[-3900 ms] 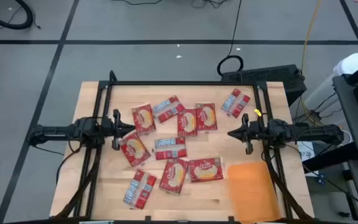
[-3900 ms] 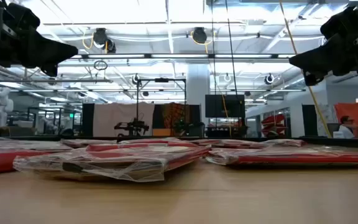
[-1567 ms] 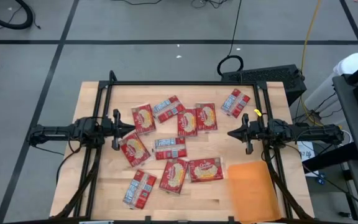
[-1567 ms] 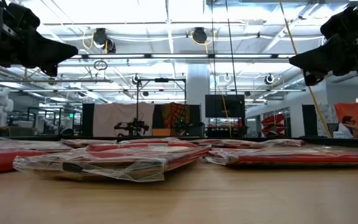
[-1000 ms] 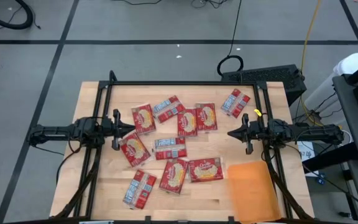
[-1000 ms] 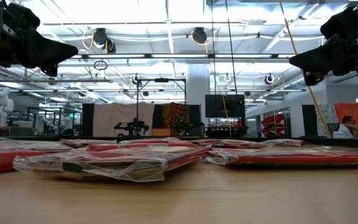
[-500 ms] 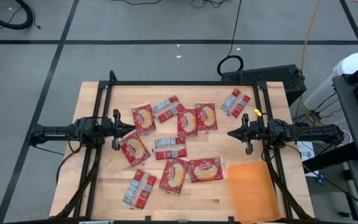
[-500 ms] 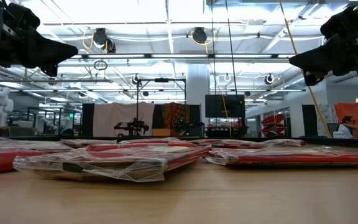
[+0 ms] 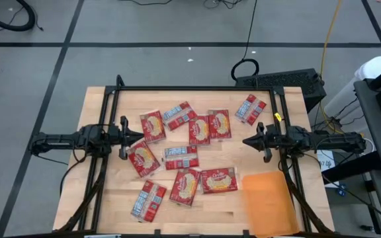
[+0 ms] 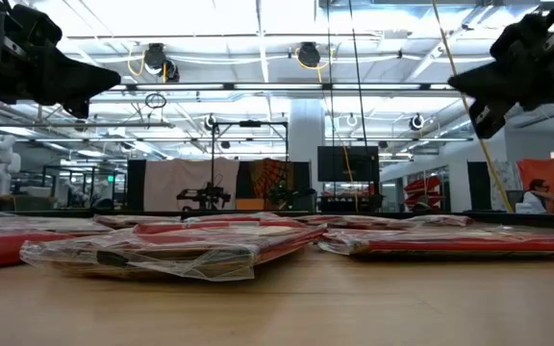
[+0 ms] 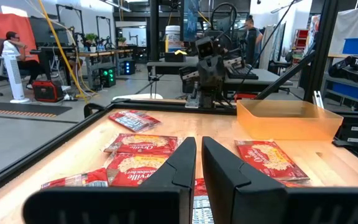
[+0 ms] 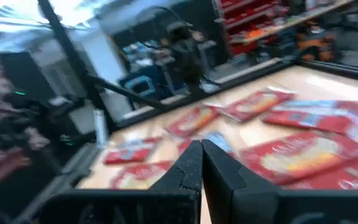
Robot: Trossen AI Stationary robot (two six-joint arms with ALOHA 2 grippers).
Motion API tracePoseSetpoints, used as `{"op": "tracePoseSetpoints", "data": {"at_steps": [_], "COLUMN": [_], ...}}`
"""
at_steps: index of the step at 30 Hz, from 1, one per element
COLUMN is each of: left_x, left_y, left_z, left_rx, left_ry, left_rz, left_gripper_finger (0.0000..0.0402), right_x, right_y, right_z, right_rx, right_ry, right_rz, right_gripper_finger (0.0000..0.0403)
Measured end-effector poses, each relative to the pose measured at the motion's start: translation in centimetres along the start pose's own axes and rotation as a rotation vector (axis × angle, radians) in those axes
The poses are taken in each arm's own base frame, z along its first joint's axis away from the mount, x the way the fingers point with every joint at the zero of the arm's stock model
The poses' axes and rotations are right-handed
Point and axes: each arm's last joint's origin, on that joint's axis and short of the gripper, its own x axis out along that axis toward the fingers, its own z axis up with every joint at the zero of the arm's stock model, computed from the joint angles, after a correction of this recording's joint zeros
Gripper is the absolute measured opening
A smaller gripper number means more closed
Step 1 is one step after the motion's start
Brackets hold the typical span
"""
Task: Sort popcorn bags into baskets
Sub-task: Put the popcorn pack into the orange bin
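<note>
1. High view: the left gripper (image 9: 129, 138) hangs over the table's (image 9: 98, 192) left side, its tips just beside the bags (image 9: 180, 156), which lie scattered flat across the middle. One bag (image 9: 250, 108) sits apart near the far right corner. The right gripper (image 9: 247, 141) hangs over the right side, clear of the bags, and the orange basket (image 9: 272, 202) lies at the near right corner with nothing in it.

2. Low view: bags (image 10: 171, 248) lie flat on the wood in crinkled clear wrap. Both arms hang dark at the top corners, well above them. No print can be read from here.

3. Left wrist view: the fingers (image 11: 180, 169) stand almost together with a thin gap between them, holding nothing. Bags (image 11: 143, 144) ahead show a script brand name in white; it looks like "Orville", though I can't be sure. The basket (image 11: 289, 119) stands beyond, and "TROSSEN" is printed on a dark part at the far right edge.

4. Right wrist view: the fingers (image 12: 191, 168) are fully shut and hold nothing. The red bags (image 12: 297, 155) ahead are blurred and their labels unreadable.
</note>
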Motion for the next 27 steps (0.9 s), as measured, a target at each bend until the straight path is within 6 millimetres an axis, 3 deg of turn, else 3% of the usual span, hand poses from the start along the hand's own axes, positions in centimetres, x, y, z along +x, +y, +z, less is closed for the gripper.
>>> {"op": "tracePoseSetpoints", "data": {"at_steps": [5,9,12,20,27], "left_x": [0.0,0.0,0.0,0.0,0.0], "left_y": [0.0,0.0,0.0,0.0,0.0], "left_z": [0.0,0.0,0.0,0.0,0.0], "left_rx": [0.001,0.0,0.0,0.0,0.0], "left_ry": [0.0,0.0,0.0,0.0,-0.002], "left_rz": [0.0,0.0,0.0,0.0,0.0], "left_gripper_finger": [0.0033,0.0033,0.0033,0.0033,0.0033], "right_x": [0.2,0.8,1.6,5.2,8.4], "right_y": [0.6,0.4,0.8,3.0,4.3], "right_z": [-0.2,-1.4,-1.1,0.0,-0.2], "right_rx": [0.041,0.102,0.134,0.177,0.242], "right_ry": [0.054,0.169,0.24,0.576,0.804], "right_rz": [0.102,-0.004,-0.057,-0.181,-0.329], "right_gripper_finger": [0.0002,0.0011,0.0018,0.0039,0.009]}}
